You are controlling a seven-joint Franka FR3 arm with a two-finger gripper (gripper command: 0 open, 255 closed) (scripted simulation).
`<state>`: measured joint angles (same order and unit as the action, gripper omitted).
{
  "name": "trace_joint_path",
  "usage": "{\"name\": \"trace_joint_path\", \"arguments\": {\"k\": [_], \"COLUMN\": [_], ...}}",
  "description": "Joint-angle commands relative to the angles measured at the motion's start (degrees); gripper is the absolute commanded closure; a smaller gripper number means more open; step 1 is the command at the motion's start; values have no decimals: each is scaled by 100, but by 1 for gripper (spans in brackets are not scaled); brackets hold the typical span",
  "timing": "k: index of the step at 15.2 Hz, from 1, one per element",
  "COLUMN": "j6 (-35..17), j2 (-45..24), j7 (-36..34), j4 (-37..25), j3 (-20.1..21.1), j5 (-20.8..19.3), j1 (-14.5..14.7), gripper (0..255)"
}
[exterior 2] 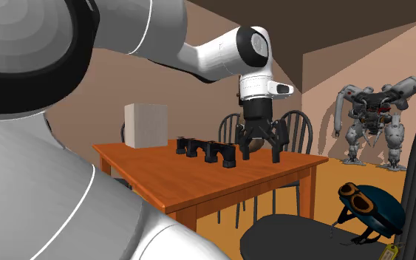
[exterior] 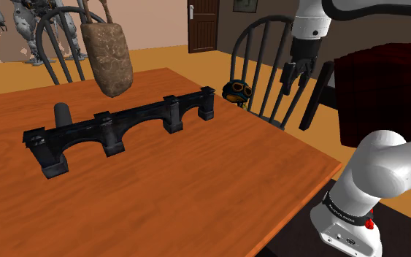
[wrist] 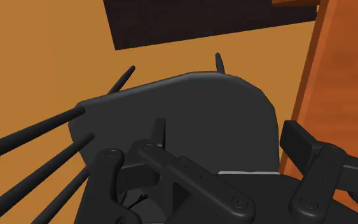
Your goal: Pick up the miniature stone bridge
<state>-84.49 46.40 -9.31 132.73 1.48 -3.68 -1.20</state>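
The miniature bridge [exterior: 141, 113] is a long black model with three arches, standing upright on the wooden table [exterior: 174, 190]. In the second exterior view the bridge [exterior 2: 206, 150] stands near the table's middle. My gripper [exterior: 296, 79] hangs open in the air off the bridge's end on the shoulder view's right, past the table edge and above a dark spindle-back chair [exterior: 262, 44]. The second exterior view has the gripper [exterior 2: 258, 151] with fingers spread and nothing between them. In the wrist view the gripper [wrist: 228, 137] looks down on the chair seat [wrist: 190, 102].
A brown rock-like lump [exterior: 109, 58] and a short dark cylinder [exterior: 63, 115] stand behind the bridge. A white box [exterior 2: 145, 125] sits at the table's far end. A helmet with goggles [exterior: 236, 91] lies on a chair; a dark red block [exterior: 386, 73] is beyond it.
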Motion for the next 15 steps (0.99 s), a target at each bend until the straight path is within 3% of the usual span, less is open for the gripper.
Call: {"name": "trace_joint_path", "arguments": {"k": [1,15], "j6": [0,-853], "j2": [0,-2614], "j7": [0,1760], "j4": [0,-1960], "j3": [0,248], "j5": [0,179], "j1": [0,958], "gripper": [0,0]}}
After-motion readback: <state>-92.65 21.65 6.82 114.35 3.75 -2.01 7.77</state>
